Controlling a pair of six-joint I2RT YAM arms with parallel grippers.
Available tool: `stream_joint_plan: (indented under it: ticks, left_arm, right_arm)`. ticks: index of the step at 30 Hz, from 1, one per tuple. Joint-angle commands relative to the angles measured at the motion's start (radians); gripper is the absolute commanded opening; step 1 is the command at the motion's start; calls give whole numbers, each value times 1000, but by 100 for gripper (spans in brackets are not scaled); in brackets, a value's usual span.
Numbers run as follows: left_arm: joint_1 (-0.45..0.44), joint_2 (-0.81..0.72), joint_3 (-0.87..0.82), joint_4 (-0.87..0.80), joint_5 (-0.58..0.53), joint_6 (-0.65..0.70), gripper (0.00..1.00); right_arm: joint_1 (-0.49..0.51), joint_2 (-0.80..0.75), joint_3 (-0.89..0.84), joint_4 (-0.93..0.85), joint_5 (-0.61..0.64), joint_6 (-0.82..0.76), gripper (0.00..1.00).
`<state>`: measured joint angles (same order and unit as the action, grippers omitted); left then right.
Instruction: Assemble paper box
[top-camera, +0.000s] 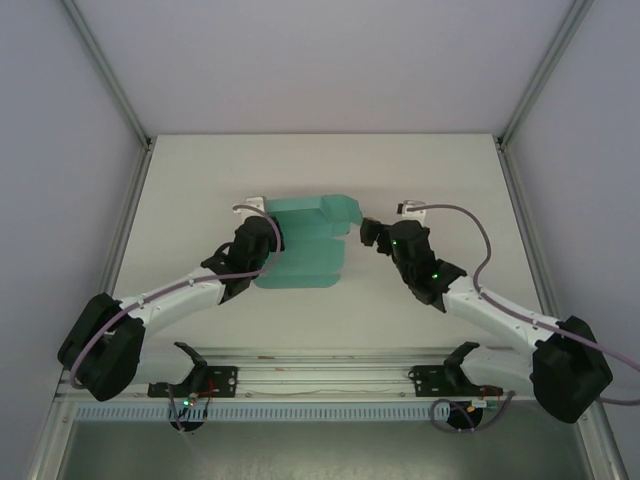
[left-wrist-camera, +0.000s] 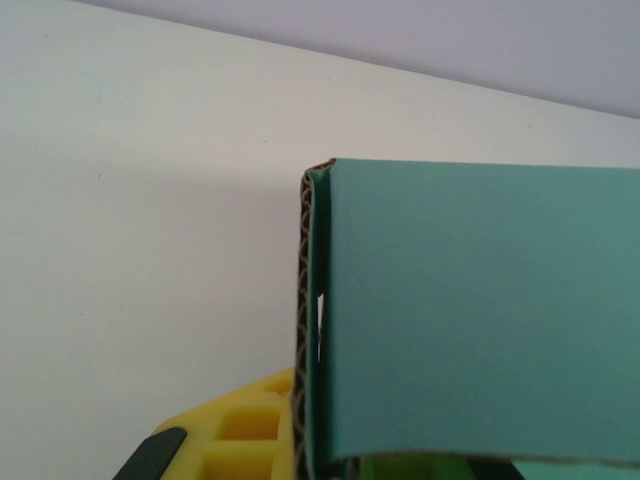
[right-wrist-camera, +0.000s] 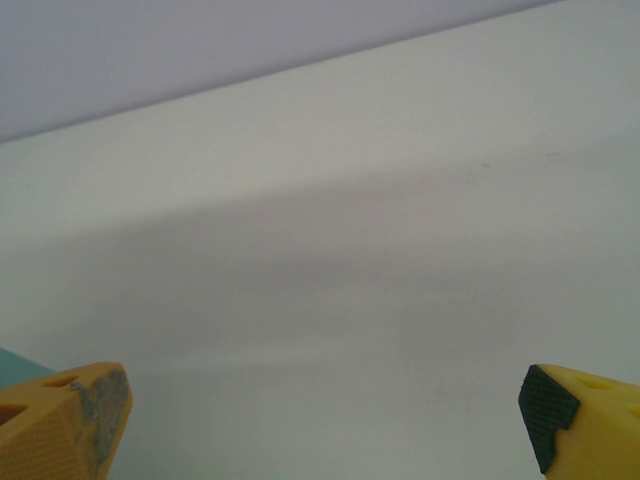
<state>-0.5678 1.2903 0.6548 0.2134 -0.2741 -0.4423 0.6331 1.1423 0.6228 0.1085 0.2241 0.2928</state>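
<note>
No text, label, brand, number or sign can be read in any view. The paper box (top-camera: 305, 250) shows plain teal faces; its cut side is bare brown corrugated card, unprinted.

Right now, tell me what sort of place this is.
Likely a robot lab test cell: a white table boxed in by plain panels on aluminium framing, two arms bolted to a rail at its near edge, a paper box between them.

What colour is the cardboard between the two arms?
Teal green; the paper box shows best in the left wrist view.
</note>
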Motion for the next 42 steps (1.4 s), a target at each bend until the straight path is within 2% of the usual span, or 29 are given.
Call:
stream_joint_plan:
  ticks: [1, 6, 9, 16, 19, 23, 28, 36, 42]
  left_arm:
    - [3, -17, 49, -46, -32, -35, 0]
    - [6, -2, 89, -148, -106, -79, 0]
    - [11, 10, 119, -209, -124, -104, 0]
    - [11, 12, 105, -147, -32, -86, 0]
    - [11, 15, 107, -141, -22, -90, 0]
    - [11, 19, 113, -145, -5, -94, 0]
    - [11, 36, 108, -132, 6, -88, 0]
    - [11, 69, 119, -119, 31, -83, 0]
    - [11, 67, 103, -83, 77, -55, 0]
  right_arm:
    - [-1, 45, 20, 12, -44, -40, 100]
    - [-1, 58, 25, 11, -16, -54, 100]
    - [-2, 43, 1, 29, -46, -86, 100]
    - [-2, 79, -22, 163, -84, -126, 100]
    - [-3, 129, -11, 244, -87, -149, 100]
    - [-1, 194, 36, 285, -153, -167, 100]
    - [-1, 220, 45, 361, -195, -177, 100]
    - [13, 274, 81, 345, -259, -213, 100]
    - [62, 332, 126, 317, -200, -338, 100]
